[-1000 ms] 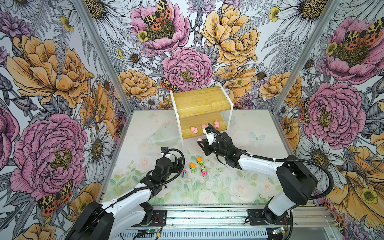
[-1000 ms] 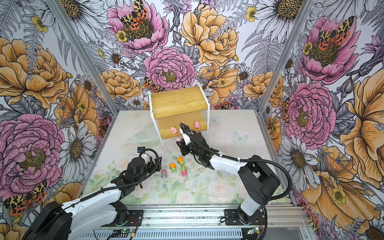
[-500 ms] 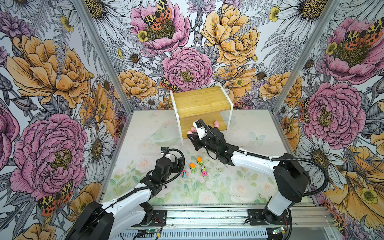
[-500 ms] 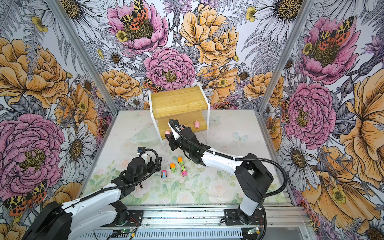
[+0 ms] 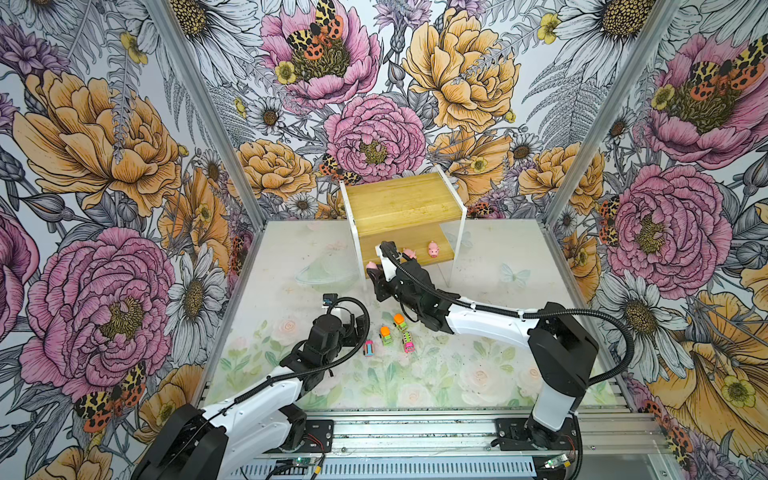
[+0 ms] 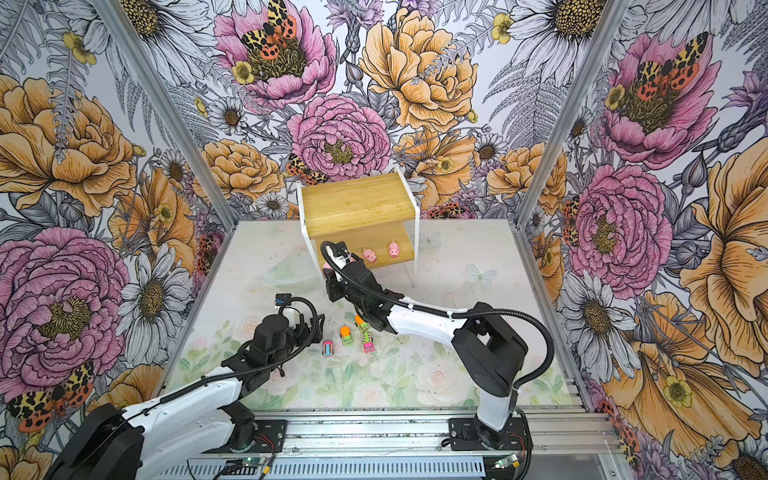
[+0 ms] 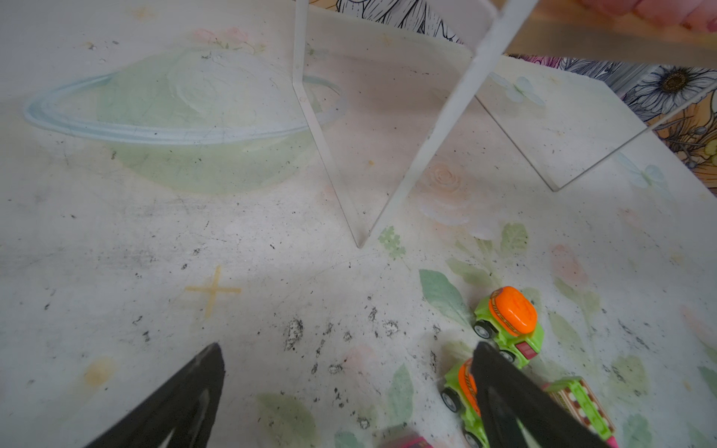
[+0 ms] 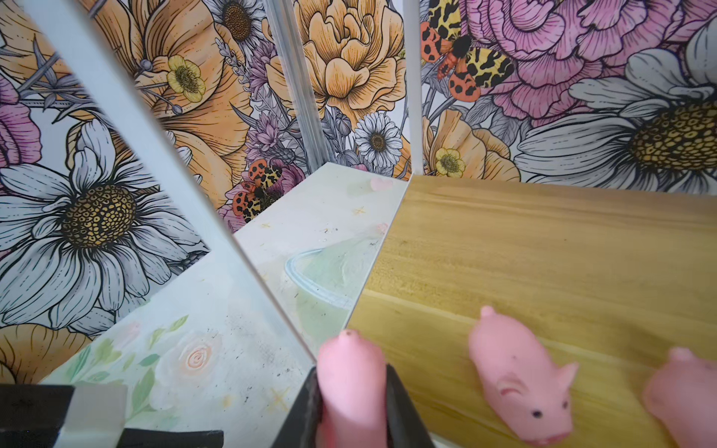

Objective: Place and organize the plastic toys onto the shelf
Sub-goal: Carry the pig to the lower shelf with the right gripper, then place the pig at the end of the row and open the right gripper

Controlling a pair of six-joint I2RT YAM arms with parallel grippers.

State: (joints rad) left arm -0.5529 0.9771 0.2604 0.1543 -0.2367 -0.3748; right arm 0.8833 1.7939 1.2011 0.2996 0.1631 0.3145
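My right gripper (image 8: 351, 375) is shut on a pink pig (image 8: 351, 364), held at the front left corner of the shelf's (image 5: 399, 203) lower board (image 8: 543, 252). That pig (image 5: 371, 264) shows just left of the wrist in a top view. Three more pigs (image 5: 409, 253) (image 5: 433, 249) stand on the lower board. On the table lie two green trucks (image 5: 400, 321) (image 5: 386, 335) and two striped cars (image 5: 368, 347) (image 5: 408, 341). My left gripper (image 7: 348, 349) is open and low, just left of the toys, holding nothing; one finger (image 7: 504, 395) partly covers a truck (image 7: 459, 391).
The shelf's white side panel (image 8: 167, 186) and clear legs (image 7: 446, 128) stand close to the held pig. The upper board (image 6: 357, 199) is bare. Flowered walls close in the table on three sides, with a metal rail (image 5: 415, 428) along the front.
My right gripper has carried the pig leftward along the front of the lower board to its left corner. The left arm and the toys on the table have not moved.
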